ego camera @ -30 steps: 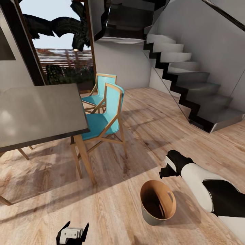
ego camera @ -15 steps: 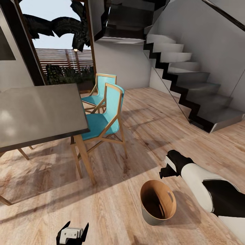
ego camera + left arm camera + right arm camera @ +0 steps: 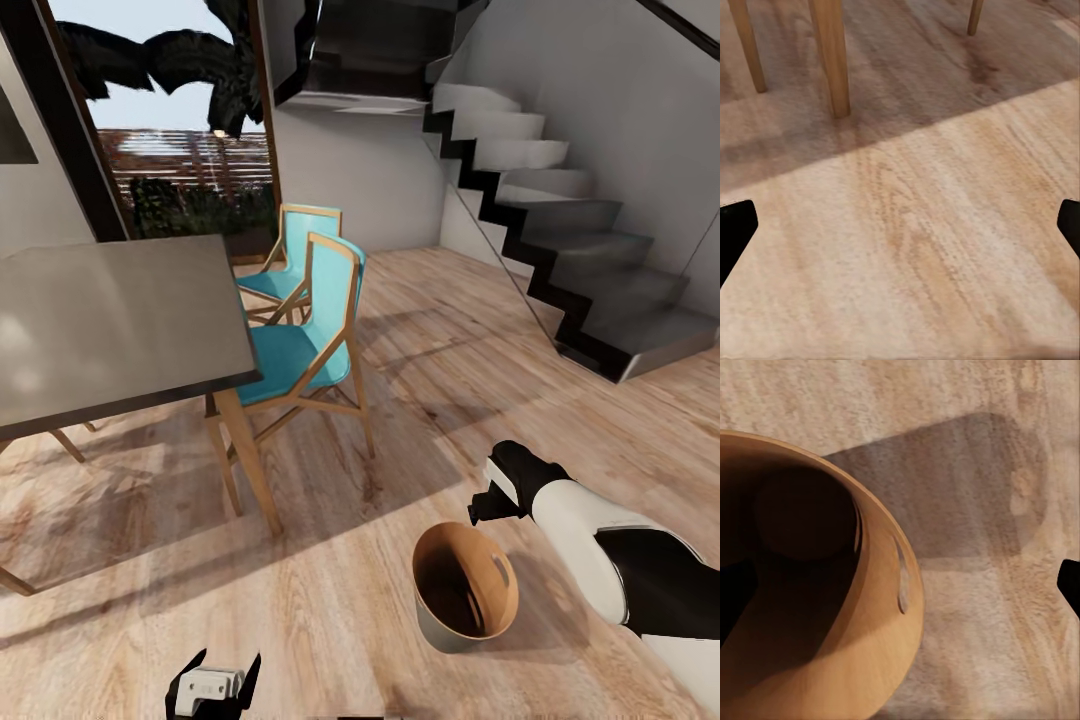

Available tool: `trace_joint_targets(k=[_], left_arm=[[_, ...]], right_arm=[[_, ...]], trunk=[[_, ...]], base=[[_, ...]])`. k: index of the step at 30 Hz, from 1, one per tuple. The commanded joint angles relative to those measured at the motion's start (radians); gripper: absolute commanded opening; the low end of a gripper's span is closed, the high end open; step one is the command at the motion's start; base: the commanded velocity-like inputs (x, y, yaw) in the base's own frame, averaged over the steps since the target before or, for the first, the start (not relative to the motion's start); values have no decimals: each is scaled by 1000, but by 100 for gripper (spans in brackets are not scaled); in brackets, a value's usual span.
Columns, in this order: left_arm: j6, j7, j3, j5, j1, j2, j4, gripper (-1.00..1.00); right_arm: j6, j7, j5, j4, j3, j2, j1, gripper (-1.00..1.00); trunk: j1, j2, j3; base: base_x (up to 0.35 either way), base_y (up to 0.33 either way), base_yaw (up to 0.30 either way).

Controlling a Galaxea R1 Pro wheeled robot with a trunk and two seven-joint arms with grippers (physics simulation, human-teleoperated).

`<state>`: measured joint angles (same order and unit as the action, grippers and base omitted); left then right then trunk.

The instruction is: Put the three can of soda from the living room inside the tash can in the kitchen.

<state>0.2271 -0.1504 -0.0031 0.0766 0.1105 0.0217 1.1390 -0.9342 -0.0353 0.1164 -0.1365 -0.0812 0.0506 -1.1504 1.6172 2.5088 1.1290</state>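
The tash can (image 3: pixel 440 625), a small grey bin with a coppery brown inside, stands on the wood floor at the lower right of the head view. My right gripper (image 3: pixel 487 500) hovers just past its far rim. In the right wrist view the bin's wall (image 3: pixel 881 615) lies between the two fingertips, which stand wide apart, so this gripper (image 3: pixel 900 596) is open. The bin's bottom is dark and no can of soda shows in it. My left gripper (image 3: pixel 212 685) is low over the bare floor, and its wrist view shows it (image 3: pixel 900 232) open and holding nothing.
A dark-topped dining table (image 3: pixel 120 320) with wooden legs fills the left, with two turquoise chairs (image 3: pixel 300 350) beside it. A grey staircase (image 3: pixel 590 260) climbs at the right. A tall window (image 3: pixel 180 120) is at the back. Open plank floor (image 3: pixel 450 340) lies between chairs and stairs.
The whole head picture has slid upward a little, so the camera has moved. The bin slid with the room, while both arms keep their places in the view.
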Motion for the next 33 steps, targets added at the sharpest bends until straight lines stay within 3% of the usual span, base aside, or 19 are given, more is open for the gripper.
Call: trace_joint_targets(k=[1, 33], left_arm=[[0, 0, 0, 0, 0, 0, 0, 100], [-3, -1, 0, 0, 0, 0, -1, 100]], right_arm=[[0, 0, 0, 0, 0, 0, 0, 100], [1, 0, 0, 1, 1, 3, 1, 100]], trunk=[[0, 0, 4], [15, 8, 128]], base=[[0, 0, 0], [0, 0, 0]])
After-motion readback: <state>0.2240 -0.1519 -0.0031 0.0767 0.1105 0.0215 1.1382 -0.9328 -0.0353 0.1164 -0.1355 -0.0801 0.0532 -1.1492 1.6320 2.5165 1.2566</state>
